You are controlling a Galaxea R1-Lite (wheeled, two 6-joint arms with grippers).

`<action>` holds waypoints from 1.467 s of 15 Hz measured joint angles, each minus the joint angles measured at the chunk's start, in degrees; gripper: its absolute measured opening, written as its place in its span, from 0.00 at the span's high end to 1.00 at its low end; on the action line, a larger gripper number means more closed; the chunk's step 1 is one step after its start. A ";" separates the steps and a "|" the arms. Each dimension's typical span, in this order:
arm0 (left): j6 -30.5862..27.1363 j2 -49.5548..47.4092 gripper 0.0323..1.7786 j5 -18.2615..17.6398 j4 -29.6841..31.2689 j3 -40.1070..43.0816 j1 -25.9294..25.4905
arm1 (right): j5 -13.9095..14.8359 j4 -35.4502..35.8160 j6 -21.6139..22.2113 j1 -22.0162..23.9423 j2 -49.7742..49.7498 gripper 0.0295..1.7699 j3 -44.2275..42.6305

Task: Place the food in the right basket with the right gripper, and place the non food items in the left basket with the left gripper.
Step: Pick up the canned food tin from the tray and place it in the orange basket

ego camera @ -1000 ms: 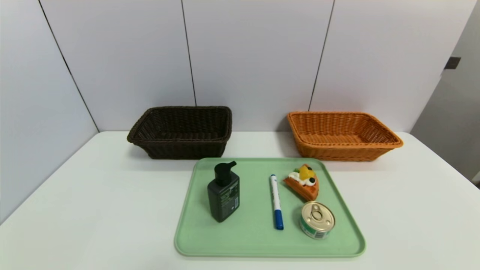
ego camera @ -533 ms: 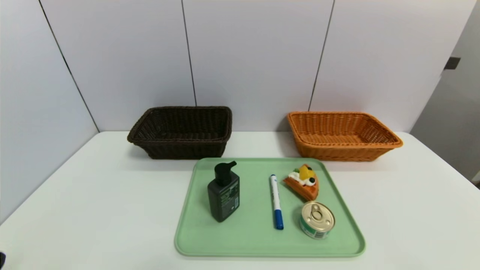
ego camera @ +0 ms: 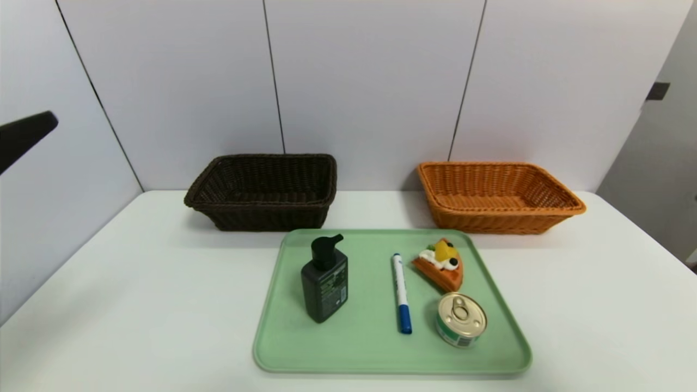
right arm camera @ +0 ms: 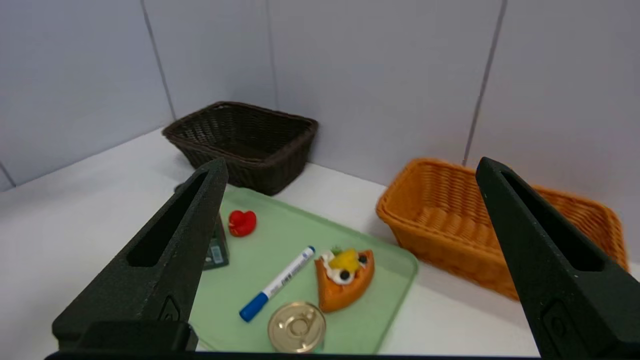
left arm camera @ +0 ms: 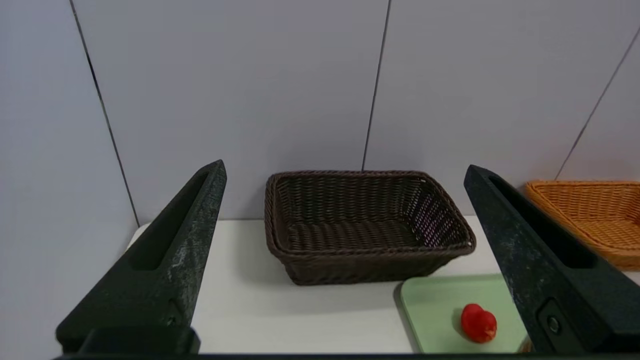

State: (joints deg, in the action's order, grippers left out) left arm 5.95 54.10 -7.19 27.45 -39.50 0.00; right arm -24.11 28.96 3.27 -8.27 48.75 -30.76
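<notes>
A green tray (ego camera: 375,354) holds a black pump bottle (ego camera: 324,283), a blue-capped marker (ego camera: 402,294), a fruit-topped cake slice (ego camera: 441,264) and a tin can (ego camera: 460,320). A small red fruit (right arm camera: 242,222) lies on the tray behind the bottle and is hidden in the head view. The dark brown basket (ego camera: 261,190) stands back left and the orange basket (ego camera: 498,196) back right, both with nothing in them. My left gripper (left arm camera: 345,167) is open, high at the left and facing the brown basket. My right gripper (right arm camera: 350,162) is open above the tray's near right side, holding nothing.
The white table (ego camera: 136,305) has bare room to the left and right of the tray. Grey wall panels (ego camera: 370,81) close off the back and the left side right behind the baskets.
One dark finger of the left gripper has come up into the head view, from the lower left corner to the upper left edge. Nothing on the tray has moved.
</notes>
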 joint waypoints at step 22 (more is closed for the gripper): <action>-5.88 18.42 0.05 7.03 1.38 -4.68 0.05 | 31.39 -11.06 -4.52 -8.63 32.41 0.03 -18.36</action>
State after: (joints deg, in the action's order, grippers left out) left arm 0.07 72.52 -0.16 28.83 -44.18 0.05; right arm 7.28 17.91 -1.26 -16.90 81.16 -49.12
